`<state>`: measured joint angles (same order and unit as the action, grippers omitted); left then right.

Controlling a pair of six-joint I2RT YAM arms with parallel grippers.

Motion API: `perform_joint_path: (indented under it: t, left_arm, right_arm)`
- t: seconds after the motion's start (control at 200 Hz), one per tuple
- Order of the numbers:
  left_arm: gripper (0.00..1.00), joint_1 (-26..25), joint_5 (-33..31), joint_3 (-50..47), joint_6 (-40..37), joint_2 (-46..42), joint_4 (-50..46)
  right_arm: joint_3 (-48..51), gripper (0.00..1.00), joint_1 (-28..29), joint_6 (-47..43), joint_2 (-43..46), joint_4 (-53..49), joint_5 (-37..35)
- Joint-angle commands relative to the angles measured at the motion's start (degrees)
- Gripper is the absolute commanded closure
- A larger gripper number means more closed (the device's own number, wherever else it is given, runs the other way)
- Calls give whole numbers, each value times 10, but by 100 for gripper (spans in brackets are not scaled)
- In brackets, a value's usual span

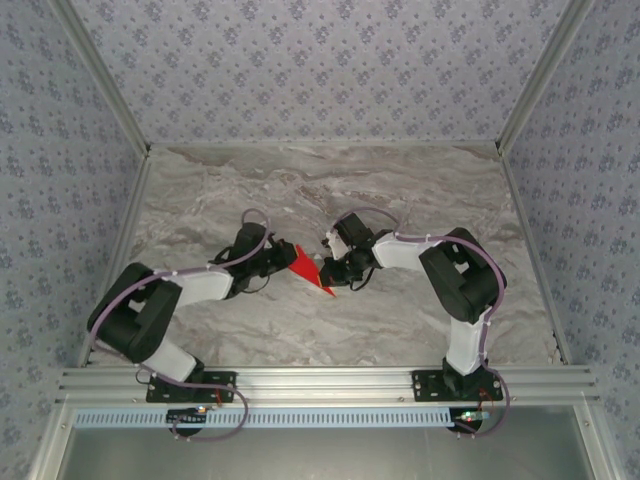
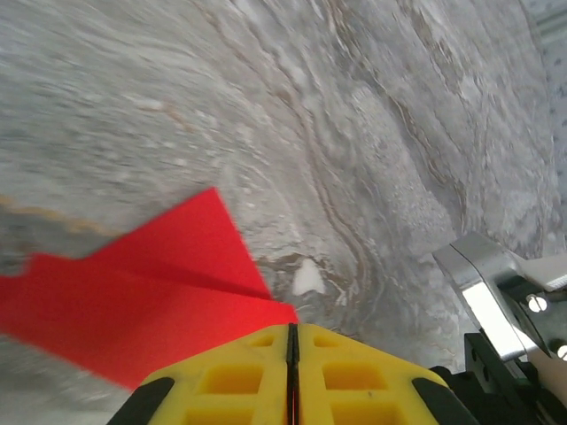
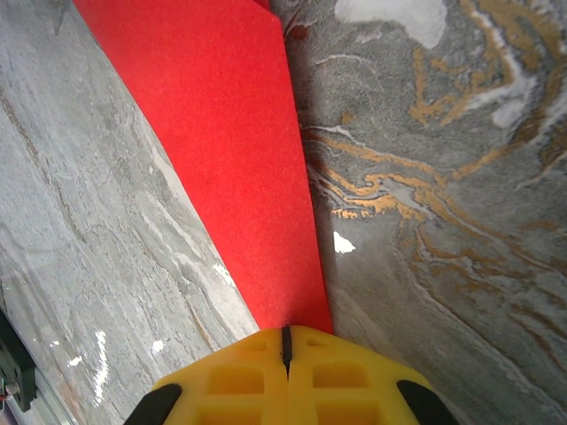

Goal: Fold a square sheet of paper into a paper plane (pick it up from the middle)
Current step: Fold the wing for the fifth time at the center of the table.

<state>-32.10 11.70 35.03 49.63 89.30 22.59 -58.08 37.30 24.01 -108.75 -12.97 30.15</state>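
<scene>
The square sheet of paper [image 1: 307,267], bright red, is folded into a narrow pointed wedge and lies between my two grippers near the table's middle. My left gripper [image 1: 287,260] moves above its left end. In the left wrist view the yellow fingers of the left gripper [image 2: 292,326] are pressed together above a corner of the red paper [image 2: 151,301], whose layered flaps spread to the left. My right gripper [image 1: 334,276] holds the other end. In the right wrist view the right gripper [image 3: 285,329] is shut on the narrow end of the paper [image 3: 239,150], which widens away from it.
The marble-patterned tabletop [image 1: 330,190] lies open around the arms. Patterned walls [image 1: 320,70] stand on three sides and an aluminium rail [image 1: 330,382] runs along the near edge. Part of the right arm's metal wrist [image 2: 492,288] shows close by in the left wrist view.
</scene>
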Motion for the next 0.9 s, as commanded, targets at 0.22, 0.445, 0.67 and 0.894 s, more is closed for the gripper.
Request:
perform_joint_path:
  t: [0.22,0.445,0.67,0.894]
  left_arm:
    - [91,-5,9,24,20,94,46]
    - [91,43,-43,-27,16,75,38]
    - [91,98,-83,-81,4,54,39]
    - [91,137,-59,-86,-8,38,28]
  right_arm:
    - [50,100,17,4,-85,-119,-152]
    - [53,100,17,2,-86,-121,-155]
    - [54,100,16,3,-88,-120,-154]
    - [51,100,17,3,-85,-123,-153]
